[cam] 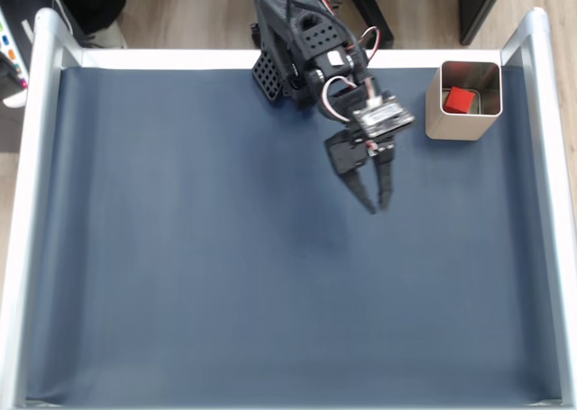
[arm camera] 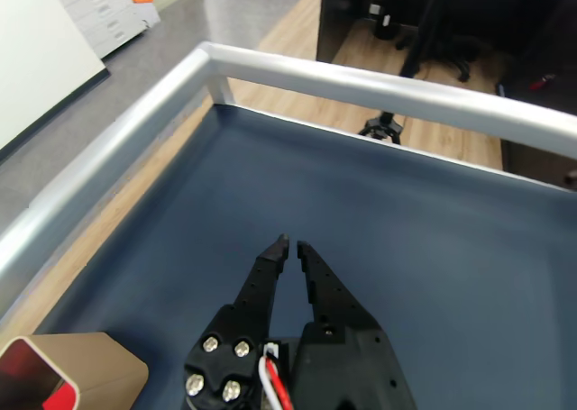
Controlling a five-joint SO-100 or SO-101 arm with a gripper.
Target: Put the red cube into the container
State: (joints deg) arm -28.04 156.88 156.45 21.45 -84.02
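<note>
Red cube [cam: 461, 99] lies inside metal tin [cam: 434, 122]; task looks done. Gripper [cam: 378, 206] nearly closed, empty, well apart.

Wood floor [arm camera: 288, 31], white cabinet [arm camera: 104, 13], possibly office chair base [arm camera: 442, 45] beyond.

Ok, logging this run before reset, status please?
Pincer nearly shut, holding nothing, over bare mat. Red cube inside container, far right corner in the fixed view. Nothing in the way.
</note>
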